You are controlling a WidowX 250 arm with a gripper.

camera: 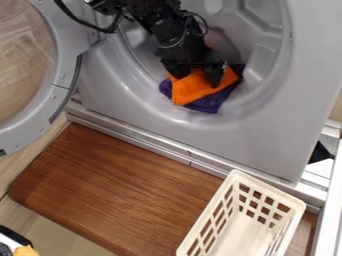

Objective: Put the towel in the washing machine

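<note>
The towel (194, 89) is soft-looking orange cloth. The washing machine (160, 135) is smooth, grey and a bit shiny. The board (120, 185) is brown wood with streaky lines. The basket (234, 240) looks like smooth, cream plastic.

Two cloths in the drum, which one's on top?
The orange cloth, right at the gripper; the purple cloth lies under it, showing past its edges.

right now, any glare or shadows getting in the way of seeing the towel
camera view: soft highlights on the drum lip, a faint sheen on the brown board, no glare on the orange towel; the black gripper hides part of it and looks too dark to show much detail
</note>
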